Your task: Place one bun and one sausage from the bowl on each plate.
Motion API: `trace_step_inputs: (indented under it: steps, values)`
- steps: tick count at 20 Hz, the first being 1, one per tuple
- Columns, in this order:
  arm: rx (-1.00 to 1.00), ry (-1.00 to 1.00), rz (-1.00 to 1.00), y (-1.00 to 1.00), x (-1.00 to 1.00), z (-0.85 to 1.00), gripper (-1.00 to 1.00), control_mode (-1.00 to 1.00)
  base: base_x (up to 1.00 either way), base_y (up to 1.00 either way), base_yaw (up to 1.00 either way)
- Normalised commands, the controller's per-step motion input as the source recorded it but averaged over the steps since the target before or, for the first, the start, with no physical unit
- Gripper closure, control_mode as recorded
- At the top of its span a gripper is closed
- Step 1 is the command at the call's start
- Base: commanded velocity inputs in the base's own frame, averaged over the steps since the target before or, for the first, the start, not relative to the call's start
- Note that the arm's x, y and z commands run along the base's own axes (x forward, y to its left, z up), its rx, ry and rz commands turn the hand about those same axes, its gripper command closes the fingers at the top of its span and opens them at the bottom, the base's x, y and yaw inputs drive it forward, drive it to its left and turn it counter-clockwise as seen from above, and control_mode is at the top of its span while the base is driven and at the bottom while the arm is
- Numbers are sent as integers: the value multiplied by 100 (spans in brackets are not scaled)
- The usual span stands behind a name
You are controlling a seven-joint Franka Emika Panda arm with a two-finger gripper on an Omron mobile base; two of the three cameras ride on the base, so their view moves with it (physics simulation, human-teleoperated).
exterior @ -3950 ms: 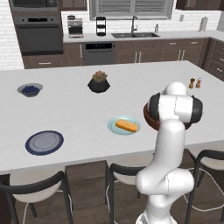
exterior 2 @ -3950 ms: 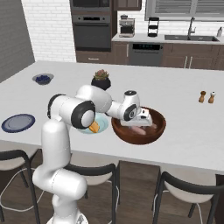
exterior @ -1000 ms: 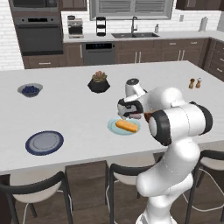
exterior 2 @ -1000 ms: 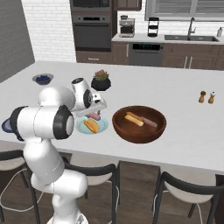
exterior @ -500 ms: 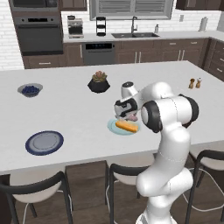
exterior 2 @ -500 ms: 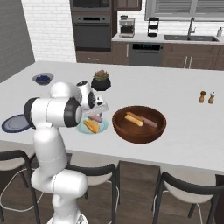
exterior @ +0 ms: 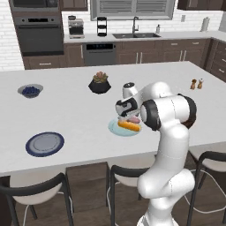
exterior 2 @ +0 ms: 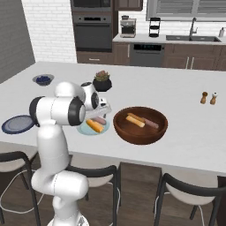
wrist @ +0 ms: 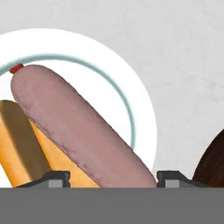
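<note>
Here the gripper [wrist: 113,177] hangs low over the pale teal plate [wrist: 141,114], its tips standing apart on either side of a sausage [wrist: 78,133] that lies against a bun [wrist: 26,140]; whether the fingers touch the sausage I cannot tell. So this plate, centre of the left base view, looks served. The navy-rimmed plate [exterior: 44,144] at lower left lies bare, while the wooden bowl [exterior 2: 140,125] holds the other bun [exterior 2: 135,120] and sausage [exterior 2: 150,123].
</note>
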Motion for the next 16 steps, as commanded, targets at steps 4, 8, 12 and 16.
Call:
trace_step_inputs:
  steps: [4, 8, 12, 16]
  values:
    - [4, 0, -2, -15, -1, 50, -100, -100, 0, 0, 0]
    - [3, -8, -12, -74, -20, 47, -100, -100, 0, 0, 0]
    - [1, -18, -17, -100, -27, 34, -100, -100, 0, 0, 0]
    - [0, -7, -19, -100, -4, 12, -100, -100, 0, 0, 0]
